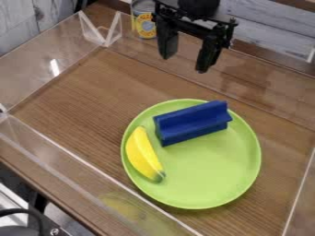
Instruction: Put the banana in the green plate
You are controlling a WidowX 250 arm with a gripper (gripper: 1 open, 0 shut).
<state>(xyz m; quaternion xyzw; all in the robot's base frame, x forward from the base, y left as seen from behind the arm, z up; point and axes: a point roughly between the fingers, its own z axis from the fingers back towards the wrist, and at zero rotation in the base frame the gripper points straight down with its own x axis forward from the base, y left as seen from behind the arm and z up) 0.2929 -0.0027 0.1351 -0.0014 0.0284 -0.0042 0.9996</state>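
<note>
The plate (219, 188) serves as the landmark: a round, lime-green dish with a shallow raised rim, lying on the brown wood-grain table (92, 108). The banana (144, 154) is in it, on the left side of the view, close to the rim — a small yellow piece, slightly curved, with its long axis running mostly from the far side of the plate toward the near side and its near end angled a little toward the middle. The block (192, 122), dark blue and rectangular, also lies in the plate, toward the far rim and slanting upward to the right; it sits near the banana, with a strip of green showing between the two. The near and right-hand parts of the plate's floor show bare green. Beyond the plate, well apart from it and above the table, hangs the black gripper (187, 61). Its two fingers point downward and stand wide apart, released, with nothing between them; neither touches the banana, the block or the plate. Farther off than the plate, behind the gripper and to its left in the view, stands a can (144, 20) with yellowish markings — partly cut off by the top edge, its label too small to read.
</note>
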